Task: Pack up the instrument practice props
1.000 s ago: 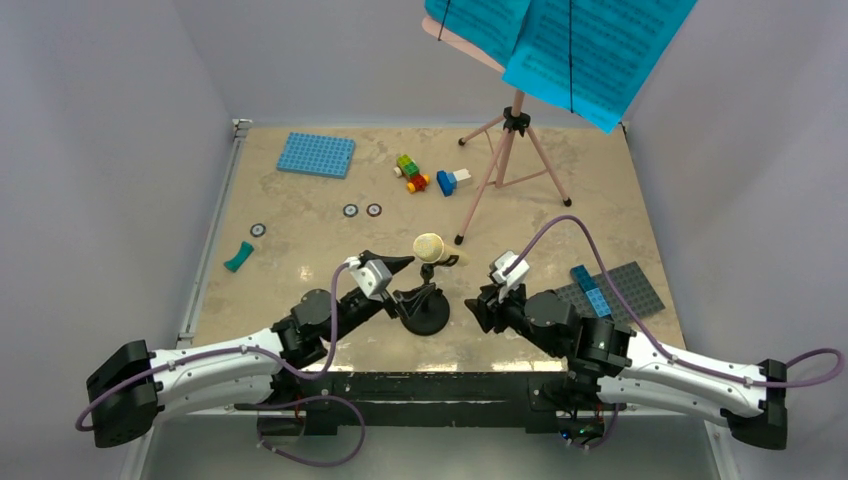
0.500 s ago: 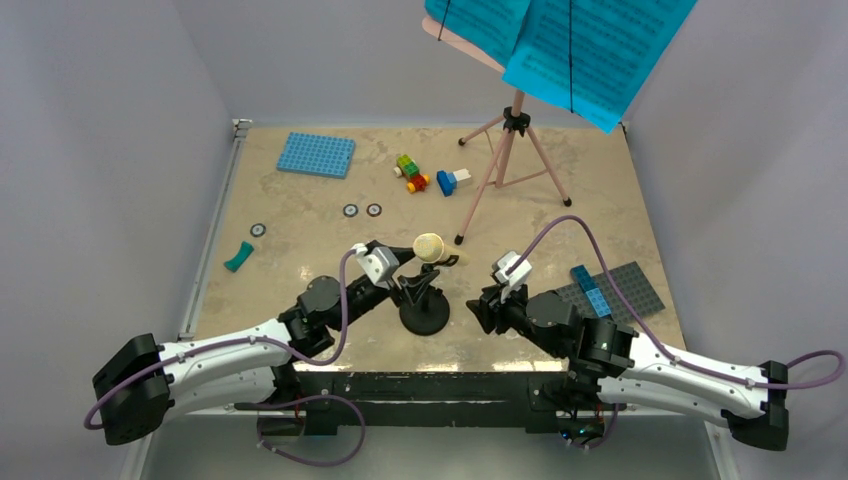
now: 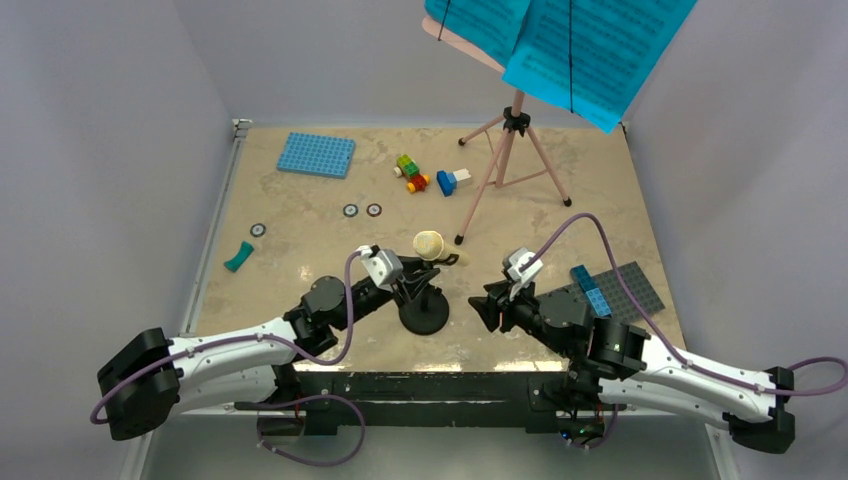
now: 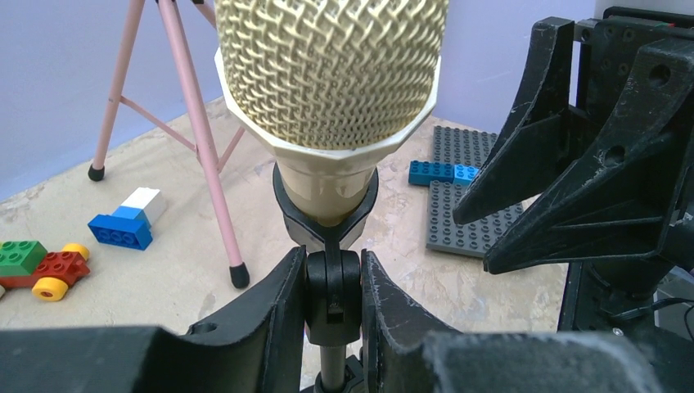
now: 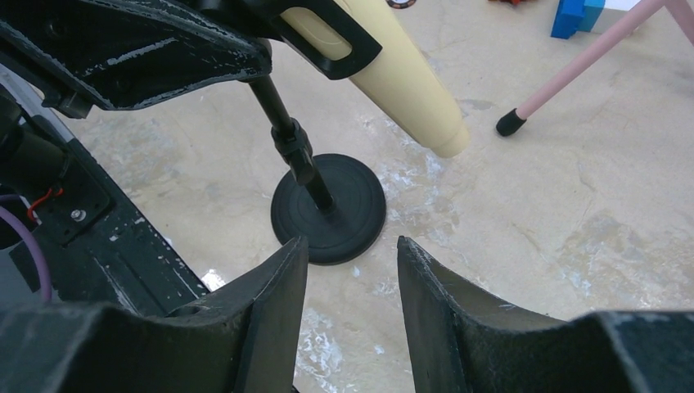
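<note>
**Fig. — L jaws clamped on the mic stand; R jaws free, facing the mic**

**Top view.** My L gripper (image 3: 412, 283) is clenched on the stem of the black mic stand (image 3: 424, 316), just under its clip. The cream toy mic (image 3: 430, 246) sits in that clip, directly above the L jaws. My R gripper (image 3: 488, 306) is released w/ nothing between the jaws. It sits just R of the stand and apart from it. The pink music stand (image 3: 512, 150), w/ the cyan sheet-music pages (image 3: 565, 45) on its board, is well beyond both grippers.

**L wrist view.** The L jaws press both sides of the stem joint. The mic head fills the frame above them. The mic's long axis is tilted, head toward my L wrist and tail away. The R fingertips (image 4: 524, 164) point in from the R side.

**R wrist view.** The stand's round base lies just ahead of the spread R jaws. The mic's tail hangs ahead and above, slanting toward one foot of the pink music stand.

**Judgement.** The R arm is free and nearer the tail. The coming move probably needs the R jaws to rise to the handle and close across its long axis while the L jaws steady the stand.

**Writing.** The pages carry printed notation, too small to read. No brand or label is legible on the mic or stand.
</note>
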`<state>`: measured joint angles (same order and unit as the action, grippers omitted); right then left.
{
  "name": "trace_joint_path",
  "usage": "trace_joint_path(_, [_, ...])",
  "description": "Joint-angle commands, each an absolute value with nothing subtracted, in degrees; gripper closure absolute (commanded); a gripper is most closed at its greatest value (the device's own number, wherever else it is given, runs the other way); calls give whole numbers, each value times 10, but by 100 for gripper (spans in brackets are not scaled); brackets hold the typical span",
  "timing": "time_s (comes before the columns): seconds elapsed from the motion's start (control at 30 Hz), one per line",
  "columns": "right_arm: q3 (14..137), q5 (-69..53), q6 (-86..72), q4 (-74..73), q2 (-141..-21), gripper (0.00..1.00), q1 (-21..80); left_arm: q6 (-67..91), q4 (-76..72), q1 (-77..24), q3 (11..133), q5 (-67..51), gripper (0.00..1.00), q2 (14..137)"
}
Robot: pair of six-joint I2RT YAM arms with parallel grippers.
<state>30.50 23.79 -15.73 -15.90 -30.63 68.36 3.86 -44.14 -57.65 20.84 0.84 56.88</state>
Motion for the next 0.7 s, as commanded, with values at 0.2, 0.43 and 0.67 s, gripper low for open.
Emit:
trace_joint_path(0.2, [281, 257, -209, -89, -299, 52, 684, 118, -545, -573, 114, 34, 100, 629])
trace_joint_path(0.43, [254, 253, -257, -52, -322, 24, 684, 118, -562, -577, 100, 44, 100, 660])
trace_joint_path(0.67, [263, 223, -271, -37, -363, 24, 684, 119, -594, -586, 88, 48, 100, 719])
